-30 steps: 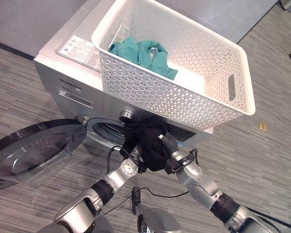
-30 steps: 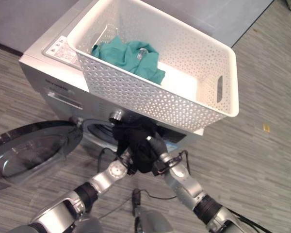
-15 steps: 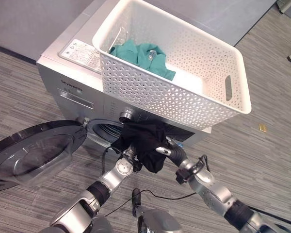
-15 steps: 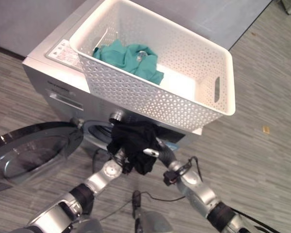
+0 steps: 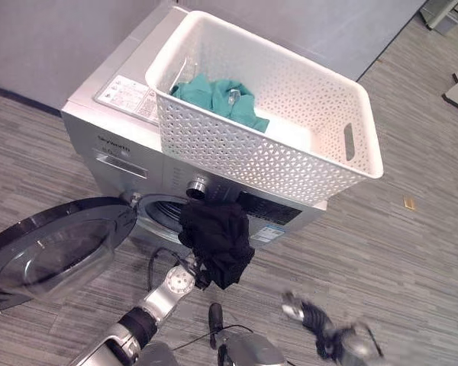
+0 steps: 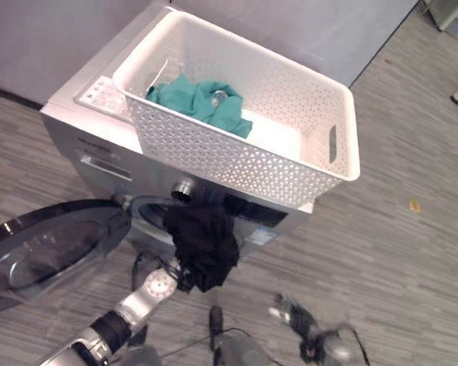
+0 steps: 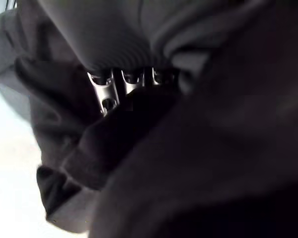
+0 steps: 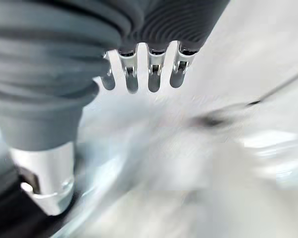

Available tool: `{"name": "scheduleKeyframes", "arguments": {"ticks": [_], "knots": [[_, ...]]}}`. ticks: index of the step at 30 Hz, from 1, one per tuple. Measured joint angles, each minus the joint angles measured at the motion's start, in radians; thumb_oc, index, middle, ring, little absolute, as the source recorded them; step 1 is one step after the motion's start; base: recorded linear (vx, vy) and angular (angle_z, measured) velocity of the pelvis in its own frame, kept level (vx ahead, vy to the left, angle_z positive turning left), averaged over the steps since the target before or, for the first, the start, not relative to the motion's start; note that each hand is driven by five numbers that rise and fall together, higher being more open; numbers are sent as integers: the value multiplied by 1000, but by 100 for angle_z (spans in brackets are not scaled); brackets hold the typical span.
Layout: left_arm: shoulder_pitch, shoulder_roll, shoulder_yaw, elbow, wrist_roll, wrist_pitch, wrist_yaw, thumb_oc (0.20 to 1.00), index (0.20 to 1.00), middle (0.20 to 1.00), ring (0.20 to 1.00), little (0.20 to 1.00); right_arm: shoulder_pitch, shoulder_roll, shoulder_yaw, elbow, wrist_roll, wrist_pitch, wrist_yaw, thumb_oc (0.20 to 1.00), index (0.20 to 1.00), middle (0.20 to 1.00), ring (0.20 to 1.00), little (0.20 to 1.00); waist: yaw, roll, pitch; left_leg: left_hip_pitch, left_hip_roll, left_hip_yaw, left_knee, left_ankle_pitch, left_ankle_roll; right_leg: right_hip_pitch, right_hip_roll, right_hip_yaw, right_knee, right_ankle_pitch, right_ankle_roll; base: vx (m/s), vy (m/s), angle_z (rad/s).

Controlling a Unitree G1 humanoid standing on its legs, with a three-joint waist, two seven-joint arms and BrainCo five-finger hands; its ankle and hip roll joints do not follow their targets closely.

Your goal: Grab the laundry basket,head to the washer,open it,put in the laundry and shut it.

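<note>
A white perforated laundry basket (image 5: 237,152) stands on top of the silver washer (image 5: 114,145), with a teal garment (image 5: 214,95) lying in its left end. The washer's round door (image 5: 53,244) is swung open to the left and the drum opening (image 5: 164,213) shows beside it. A black garment (image 5: 217,236) hangs in a bunch just in front of the drum opening. My left hand (image 7: 109,91) is under it, fingers curled into the dark cloth. My right hand (image 5: 313,320) is low at the right, apart from the cloth, over the floor.
Grey striped carpet lies all around the washer. A grey wall (image 5: 53,38) runs behind it. A small yellowish tag (image 5: 409,203) lies on the floor at the right. The open door takes up the space at the washer's lower left.
My right hand has come off the black garment and dropped down to the right. My left hand still holds the garment up at the drum opening. The view has shifted slightly.
</note>
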Motion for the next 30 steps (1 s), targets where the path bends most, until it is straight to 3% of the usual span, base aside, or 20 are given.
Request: {"name": "scheduleKeyframes", "arguments": {"ticks": [3, 5, 7, 12, 13, 14, 15, 16, 18, 19, 20, 21, 23, 25, 26, 28, 29, 30], "knots": [[0, -2, 17, 0, -2, -10, -13, 200, 200, 200, 200, 200, 15, 87, -93, 194, -107, -3, -40, 1000, 1000, 1000, 1000, 1000, 1, 13, 15, -63, -25, 10, 86, -30, 16, -47, -17, 16, 34, -3, 11, -206, 166, -9], [-6, -9, 34, 1, -30, -22, -21, 200, 200, 200, 200, 200, -34, 138, -131, 345, -205, -14, -73, 1000, 1000, 1000, 1000, 1000, -1, 29, 54, -136, -49, 12, 199, -75, 51, -90, -30, 25, 75, -5, 18, -128, 122, -9], [-11, -12, 27, 10, -39, -22, -27, 200, 200, 200, 200, 200, -53, 147, -128, 364, -272, 3, -93, 1000, 1000, 1000, 1000, 1000, -2, 36, 95, -156, -82, 23, 225, -83, 51, -100, -62, 39, 80, 0, 41, -64, 69, -2], [0, 9, 25, 9, -41, -24, -34, 200, 200, 200, 200, 200, -59, 167, -131, 317, -306, -8, -111, 1000, 1000, 1000, 1000, 1000, 25, 6, 109, -171, -142, 44, 258, -101, 79, -108, -124, 53, 86, 6, 67, -103, 119, 2], [1, 11, 23, 8, -59, -31, -40, 200, 200, 200, 200, 200, -79, 167, -146, 362, -331, -17, -120, 1000, 1000, 1000, 1000, 1000, 25, 20, 118, -203, -145, 41, 298, -105, 124, -124, -124, 45, 117, 12, 77, -112, 70, 6], [-13, 2, 7, 1, -76, -32, -50, 200, 200, 200, 200, 200, -101, 168, -147, 393, -349, -11, -132, 1000, 1000, 1000, 1000, 1000, 21, 31, 127, -208, -132, 38, 308, -120, 133, -143, -121, 36, 145, 8, 79, -136, 117, 3], [6, 23, -7, -2, -83, -33, -76, 200, 200, 200, 200, 200, -116, 177, -137, 402, -382, 4, -137, 1000, 1000, 1000, 1000, 1000, 39, 33, 128, -228, -163, 56, 326, -110, 144, -163, -136, 10, 149, 7, 69, -223, 203, 0], [16, 21, -8, -7, -98, -32, -92, 200, 200, 200, 200, 200, -122, 178, -123, 407, -410, 5, -140, 1000, 1000, 1000, 1000, 1000, 40, 41, 129, -251, -171, 60, 358, -116, 182, -151, -137, -15, 116, 36, 61, -328, 287, -9], [44, 41, -44, -27, -123, -21, -128, 200, 200, 200, 200, 200, -151, 188, -104, 439, -480, 5, -152, 1000, 1000, 1000, 1000, 1000, 70, 76, 129, -267, -123, 90, 354, -133, 191, -179, -123, -100, 107, 114, 29, -192, 142, -49], [64, 55, -38, -26, -137, -10, -147, 200, 200, 200, 200, 200, -155, 190, -102, 440, -513, 6, -157, 1000, 1000, 1000, 1000, 1000, 100, 87, 128, -268, -95, 128, 346, -125, 200, -223, -111, -128, 204, 52, -15, -49, 5, -69], [73, 58, -34, -25, -144, 2, -150, 200, 200, 200, 200, 200, -154, 189, -101, 441, -526, 7, -158, 1000, 1000, 1000, 1000, 1000, 107, 95, 127, -268, -90, 130, 340, -120, 208, -248, -110, -145, 294, -16, -12, -134, -89, -64], [90, 69, -29, -25, -152, 11, -153, 200, 200, 200, 200, 200, -159, 191, -87, 451, -546, 19, -159, 1000, 1000, 1000, 1000, 1000, 120, 94, 118, -262, -77, 154, 305, -95, 220, -273, -120, -179, 486, -139, -12, -135, -86, -51], [103, 91, -38, -24, -157, 16, -158, 200, 200, 200, 200, 200, -159, 196, -70, 462, -565, 23, -162, 1000, 1000, 1000, 1000, 1000, 152, 71, 75, -276, -62, 204, 250, -60, 215, -274, -137, -214, 580, -220, -4, -149, -105, -76], [73, 91, -47, -24, -158, 23, -165, 200, 200, 200, 200, 200, -173, 194, -45, 465, -598, 28, -178, 1000, 1000, 1000, 1000, 1000, 173, 68, 69, -315, -52, 229, 243, -48, 203, -184, -153, -246, 453, -233, 35, -139, -118, -63], [64, 92, -46, -24, -158, 23, -169, 200, 200, 200, 200, 200, -173, 196, -41, 470, -601, 27, -178, 1000, 1000, 1000, 1000, 1000, 172, 59, 67, -324, -66, 230, 245, -41, 190, -135, -154, -246, 371, -170, 47, -251, -205, -27], [54, 84, -46, -24, -164, 26, -168, 200, 200, 200, 200, 200, -168, 191, -15, 446, -601, 28, -181, 1000, 1000, 1000, 1000, 1000, 147, 62, 63, -344, -47, 250, 255, -25, 175, -119, -148, -251, 274, -177, 44, -213, -197, -29], [46, 87, -44, -32, -179, 24, -168, 200, 200, 200, 200, 200, -173, 184, 13, 436, -603, 26, -189, 1000, 1000, 1000, 1000, 1000, 165, 60, 58, -364, -36, 260, 265, -36, 162, -138, -135, -243, 248, -165, 34, -78, -100, -58], [17, 77, -32, -24, -194, 22, -162, 200, 200, 200, 200, 200, -178, 181, 25, 418, -601, 25, -192, 1000, 1000, 1000, 1000, 1000, 162, 50, 54, -405, -22, 277, 272, -25, 137, -151, -117, -245, 194, -173, 46, -95, -114, -61]]}}
